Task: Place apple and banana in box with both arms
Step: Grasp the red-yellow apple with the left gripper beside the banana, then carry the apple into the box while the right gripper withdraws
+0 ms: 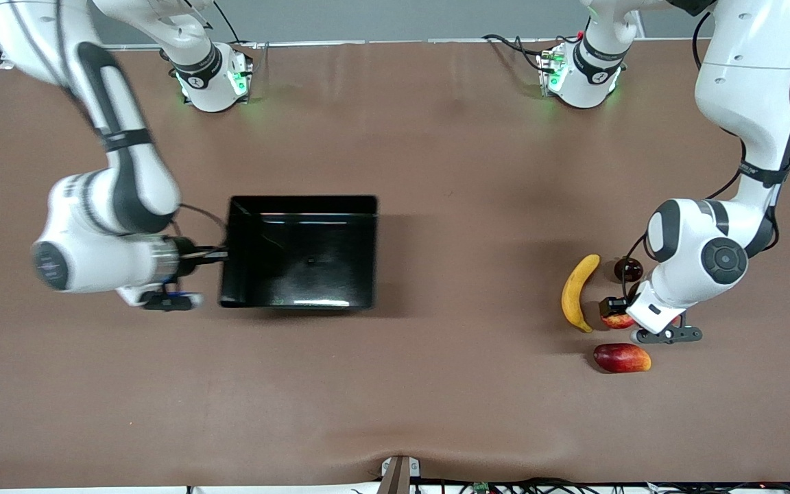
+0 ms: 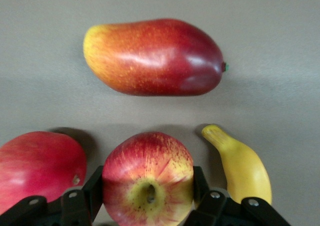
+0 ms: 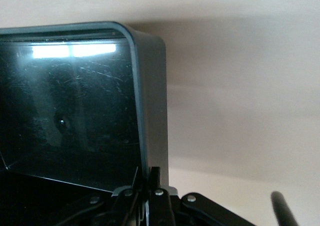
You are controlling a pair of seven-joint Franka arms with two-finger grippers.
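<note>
The apple [image 1: 618, 320], mottled red and yellow, is held up at the left arm's end, beside the banana [image 1: 579, 291]. My left gripper [image 1: 613, 310] is shut on the apple, with one finger pressed to each side. In the left wrist view the apple [image 2: 147, 183] fills the gap between the fingers [image 2: 92, 188], and the banana's tip [image 2: 240, 163] lies beside it. The black box [image 1: 299, 250] lies empty toward the right arm's end. My right gripper [image 1: 220, 255] is shut on the box's end wall, and the right wrist view shows it pinching the rim [image 3: 150, 95] at the jaws [image 3: 149, 186].
A long red-yellow mango-like fruit [image 1: 621, 357] lies nearer the front camera than the apple and also shows in the left wrist view [image 2: 155, 55]. A dark red round fruit [image 1: 628, 269] sits farther back, partly under the left arm, and shows in the left wrist view [image 2: 40, 171].
</note>
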